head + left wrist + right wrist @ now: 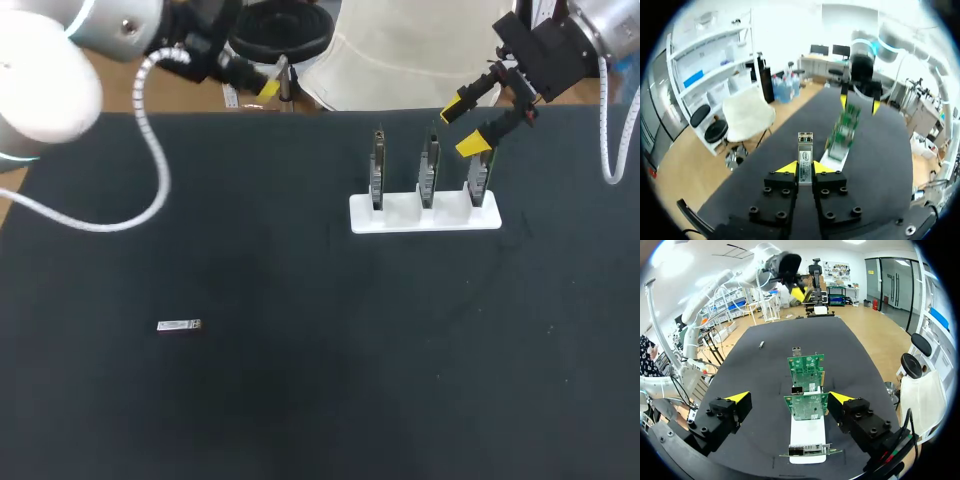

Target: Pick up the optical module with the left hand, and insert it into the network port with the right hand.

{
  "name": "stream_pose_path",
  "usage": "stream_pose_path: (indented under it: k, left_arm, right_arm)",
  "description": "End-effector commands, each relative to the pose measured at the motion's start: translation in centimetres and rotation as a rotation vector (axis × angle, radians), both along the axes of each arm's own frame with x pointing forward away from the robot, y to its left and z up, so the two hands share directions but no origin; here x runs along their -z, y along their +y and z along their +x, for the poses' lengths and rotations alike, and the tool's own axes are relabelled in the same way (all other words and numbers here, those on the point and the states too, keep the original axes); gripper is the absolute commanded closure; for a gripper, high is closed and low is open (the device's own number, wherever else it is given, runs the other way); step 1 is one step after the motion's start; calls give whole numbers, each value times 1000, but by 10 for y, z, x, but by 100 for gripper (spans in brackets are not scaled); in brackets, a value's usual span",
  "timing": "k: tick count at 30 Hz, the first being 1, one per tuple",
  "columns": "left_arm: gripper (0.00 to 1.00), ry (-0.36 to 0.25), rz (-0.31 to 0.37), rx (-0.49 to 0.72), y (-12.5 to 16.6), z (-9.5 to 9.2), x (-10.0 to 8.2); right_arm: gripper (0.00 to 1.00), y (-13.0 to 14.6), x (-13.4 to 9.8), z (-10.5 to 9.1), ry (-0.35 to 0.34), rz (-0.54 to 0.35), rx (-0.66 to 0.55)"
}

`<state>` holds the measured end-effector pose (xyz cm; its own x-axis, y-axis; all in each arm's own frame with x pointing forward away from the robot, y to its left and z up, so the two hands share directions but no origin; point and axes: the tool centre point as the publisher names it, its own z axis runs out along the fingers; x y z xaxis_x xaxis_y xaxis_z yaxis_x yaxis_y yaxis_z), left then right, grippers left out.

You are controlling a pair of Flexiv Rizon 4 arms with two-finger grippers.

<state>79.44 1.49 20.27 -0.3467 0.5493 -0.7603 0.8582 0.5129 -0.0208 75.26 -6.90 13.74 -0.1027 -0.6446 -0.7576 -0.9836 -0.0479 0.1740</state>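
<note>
The pickup looks done. The left gripper (805, 169) is clenched on the optical module (805, 145), which stands up between its fingers, raised over the tabletop (300, 400) out near the 11 o'clock edge. The handover and the insertion are left to do. The right gripper (463, 126) hangs with fingers spread and nothing in them, just above the rightmost of three network cards (427, 175), which stand upright in a white stand (400, 218) at 2 o'clock. Which port is meant I cannot quite make out from here. A second module (179, 325) lies flat at 8 o'clock, well apart from both arms.
</note>
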Motion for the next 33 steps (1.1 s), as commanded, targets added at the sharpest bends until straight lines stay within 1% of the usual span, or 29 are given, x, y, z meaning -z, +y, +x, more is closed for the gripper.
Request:
stream_pose_path:
  k: [1, 7, 11, 13, 14, 15, 19, 23, 27, 30, 31, 33]
  left_arm:
    - [100, -202, -365, 35, -21, 7, -7]
    - [100, -248, -447, 107, -60, 9, -28]
    - [100, -263, -518, 164, -86, 5, -36]
    - [100, -298, -549, 196, -100, 1, -38]
    - [100, -307, -565, 214, -107, -1, -39]
    - [100, -304, -594, 231, -114, -3, -39]
    - [100, -295, -646, 273, -139, -8, -40]
    - [100, -288, -673, 323, -158, -13, -39]
    - [100, -295, -706, 408, -174, -20, -36]
    - [100, -287, -719, 444, -184, -24, -32]
    - [100, -290, -710, 450, -186, -25, -31]
    - [100, -279, -717, 461, -191, -27, -29]
  right_arm:
    - [0, 0, 0, 0, 0, -1, 0]
    - [0, 0, 0, 0, 0, -1, 0]
    - [0, 0, 0, 0, 0, -1, 0]
    - [0, 0, 0, 0, 0, -1, 0]
    - [0, 0, 0, 0, 0, -1, 0]
    - [0, 0, 0, 0, 0, -1, 0]
    - [0, 0, 0, 0, 0, -1, 0]
    - [0, 0, 0, 0, 0, -1, 0]
    - [0, 0, 0, 0, 0, -1, 0]
    - [0, 0, 0, 0, 0, -1, 0]
    - [0, 0, 0, 0, 0, -1, 0]
    - [0, 0, 0, 0, 0, -1, 0]
